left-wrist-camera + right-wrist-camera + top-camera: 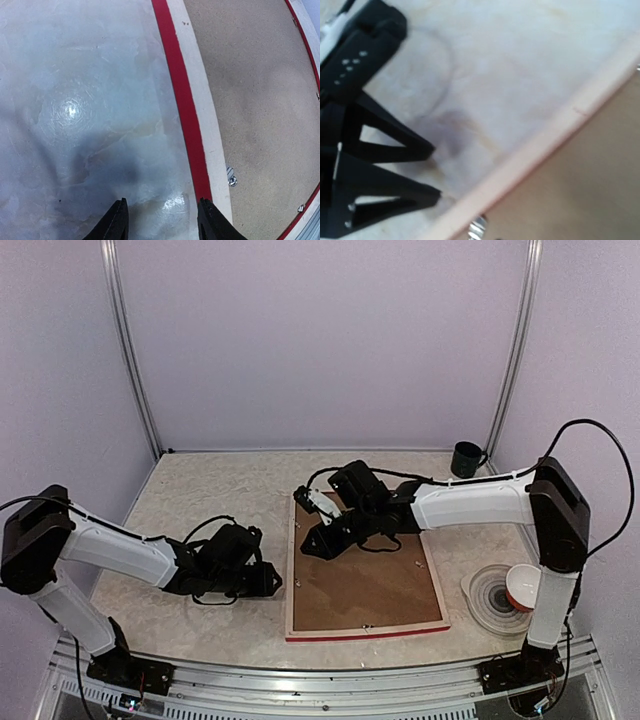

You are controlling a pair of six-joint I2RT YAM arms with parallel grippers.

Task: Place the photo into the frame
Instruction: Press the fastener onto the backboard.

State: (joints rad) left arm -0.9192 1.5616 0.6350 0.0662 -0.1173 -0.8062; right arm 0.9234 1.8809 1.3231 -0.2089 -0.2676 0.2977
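Just beside frame (545,145) edge, right tool (436,171)

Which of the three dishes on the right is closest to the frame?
The plate, the flat ringed one just off the frame's right edge. The bowl lies beyond it, and the mug stands in the far corner.

White arms (470,502), blk joints (558,512)

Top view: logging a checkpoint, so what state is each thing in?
red wooden picture frame, lying back-up on table
brown backing board, seated in frame
left gripper, open, empty
right gripper, narrow gap, grip unclear
dark mug, upright
red-and-white bowl, resting on plates
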